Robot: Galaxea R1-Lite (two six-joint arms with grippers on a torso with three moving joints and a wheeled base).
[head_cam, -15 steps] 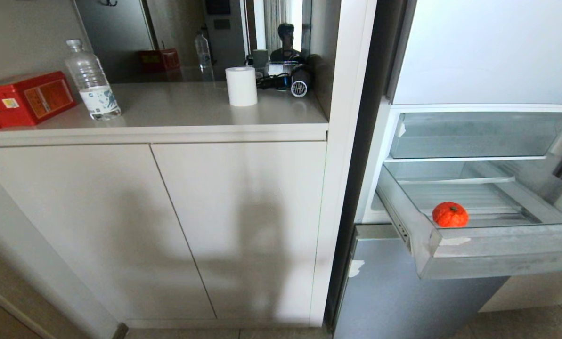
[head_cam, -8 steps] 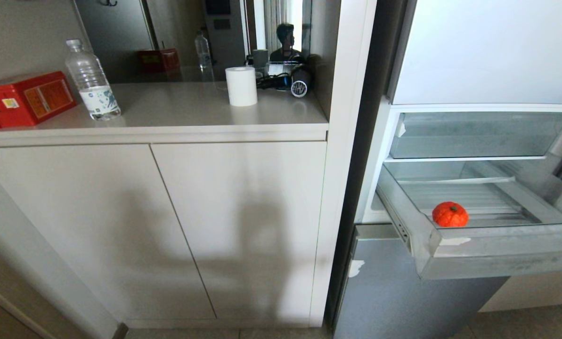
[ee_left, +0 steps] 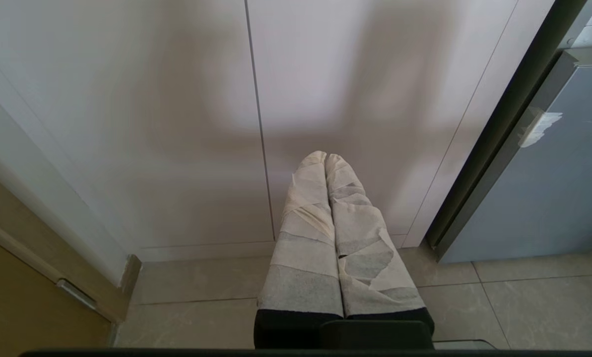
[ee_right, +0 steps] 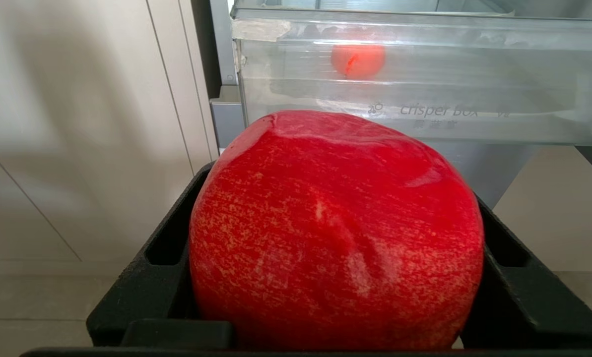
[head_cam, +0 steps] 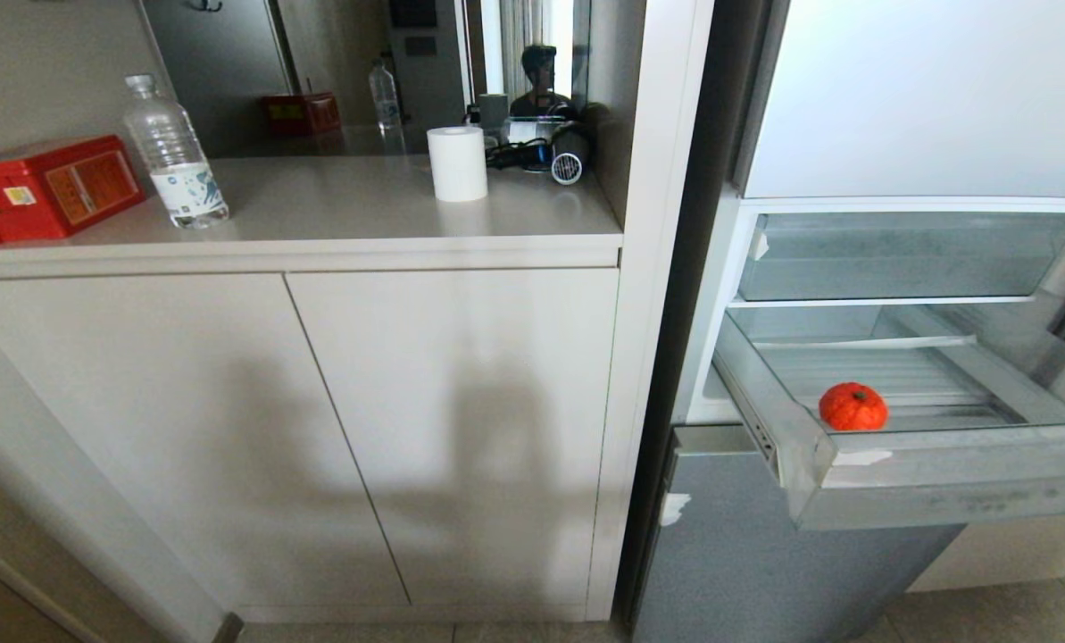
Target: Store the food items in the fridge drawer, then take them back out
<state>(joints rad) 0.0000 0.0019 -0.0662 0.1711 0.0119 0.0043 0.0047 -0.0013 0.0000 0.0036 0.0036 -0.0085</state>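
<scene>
The right gripper [ee_right: 335, 277] is clamped on a red apple [ee_right: 335, 228], low in front of the fridge drawer [head_cam: 925, 478]; lift it clear of the scuffed front lip and release beside the pumpkin [head_cam: 853, 407], which sits near the drawer's front-left corner; the left gripper [ee_left: 326, 159], fingers together, hangs idle by the cabinet; the lip reads "crisper box".

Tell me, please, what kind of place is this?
Probably a home kitchen or pantry corner: an open fridge with its clear drawer pulled out, a pumpkin inside, beside a cabinet counter holding a water bottle.
</scene>
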